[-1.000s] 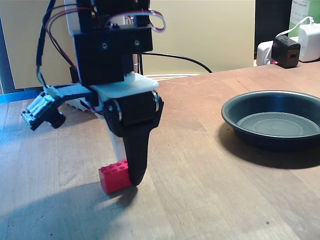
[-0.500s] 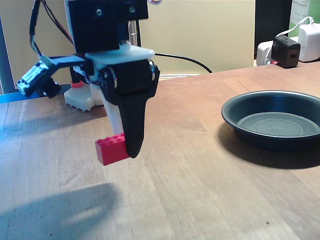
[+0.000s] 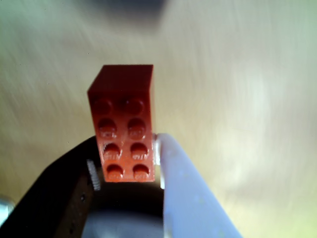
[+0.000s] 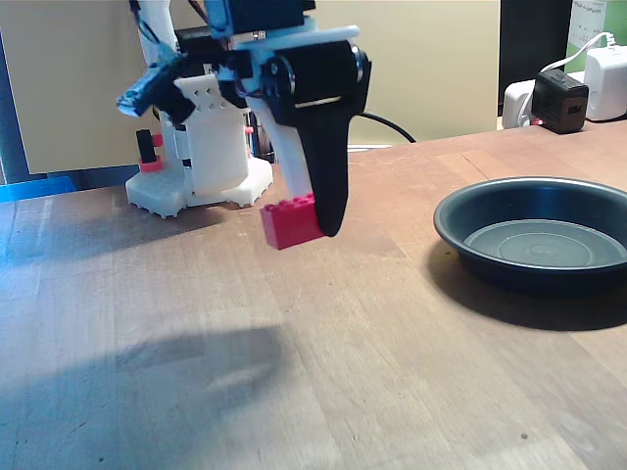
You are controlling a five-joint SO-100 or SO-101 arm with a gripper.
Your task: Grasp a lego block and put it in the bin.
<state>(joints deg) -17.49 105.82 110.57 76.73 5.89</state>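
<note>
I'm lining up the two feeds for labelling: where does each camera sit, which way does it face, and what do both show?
Wrist view: rides on the gripper, looking past its black and white fingers at the small red studded plastic lego block, with blurred wooden table beyond.
Fixed view: stands low at the table's edge, looking across at the gripper, white robot base and shallow round dark metal bin.
Shared: the gripped block, the gripper, the table.

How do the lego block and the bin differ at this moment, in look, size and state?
The lego block is bright red, boxy and studded; the bin is dark grey, round and shallow. The block is far smaller than the bin. The block hangs above the table, held between the fingers; the bin rests on it, empty.
</note>
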